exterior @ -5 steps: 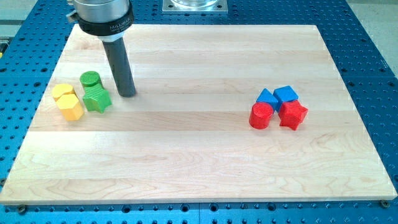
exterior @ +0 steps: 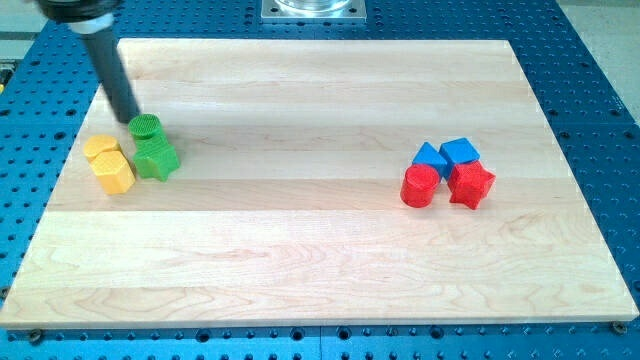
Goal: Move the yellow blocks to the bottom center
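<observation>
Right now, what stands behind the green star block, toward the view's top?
A green cylinder touches the green star. My tip sits just left of the cylinder. The cylinder's lower edge is covered.

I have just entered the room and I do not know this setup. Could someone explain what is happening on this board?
A robot arm pushes blocks across a wooden board with a dark rod. My tip stands near the view's top left, just left of the green cylinder. The two yellow blocks lie below it at the left edge, beside the green star. No block sits at the bottom center.

no legible txt, no labels, no nos.
</observation>
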Robot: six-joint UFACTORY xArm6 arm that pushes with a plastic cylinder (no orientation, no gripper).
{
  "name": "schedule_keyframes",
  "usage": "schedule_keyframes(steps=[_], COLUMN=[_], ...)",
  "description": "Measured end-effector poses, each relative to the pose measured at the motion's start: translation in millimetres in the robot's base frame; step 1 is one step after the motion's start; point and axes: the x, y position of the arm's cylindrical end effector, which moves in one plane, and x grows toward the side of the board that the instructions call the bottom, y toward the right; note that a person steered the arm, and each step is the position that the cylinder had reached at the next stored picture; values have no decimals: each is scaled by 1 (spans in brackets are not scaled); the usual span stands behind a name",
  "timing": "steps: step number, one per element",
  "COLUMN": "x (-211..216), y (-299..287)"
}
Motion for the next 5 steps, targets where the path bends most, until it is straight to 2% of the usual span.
schedule_keyframes(steps=[1, 3, 4, 5], x=[56, 154, 175, 201], y=[-22, 80, 84, 131])
